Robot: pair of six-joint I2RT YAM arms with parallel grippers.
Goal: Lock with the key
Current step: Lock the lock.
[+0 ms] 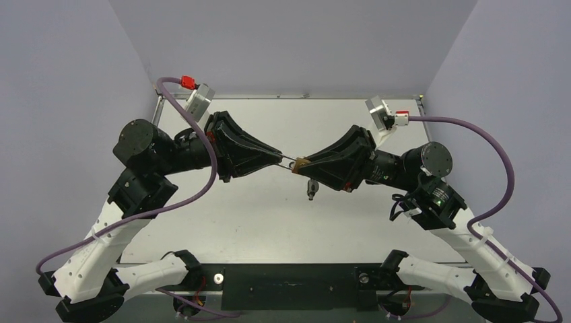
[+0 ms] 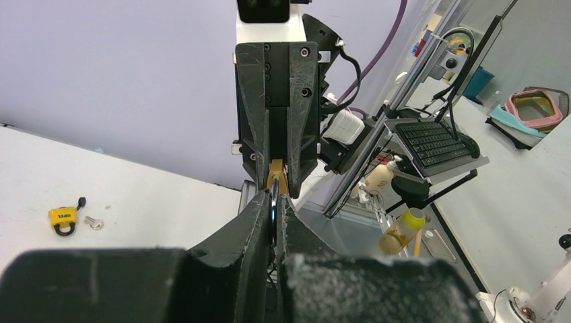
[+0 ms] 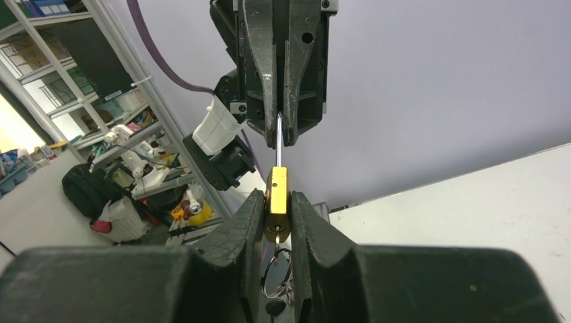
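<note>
brass-coloured rectangular padlock [image 3: 277,192] sits pinched by its flat sides between the black fingers of the right gripper [image 3: 277,202], held in mid-air above the white table [image 1: 269,229]. the two arms meet tip to tip over the middle of the table. the left gripper [image 1: 279,157] is pressed together on the thin silver steel shackle [image 3: 279,138], which runs from the padlock straight into its fingers. a round silver key ring [image 3: 273,272] hangs under the padlock, and a small dark-headed key [image 1: 310,189] dangles from it; whether a key sits in the keyhole cannot be told. a separate yellow padlock [image 2: 62,217] lies on the white table in the left wrist view
</note>
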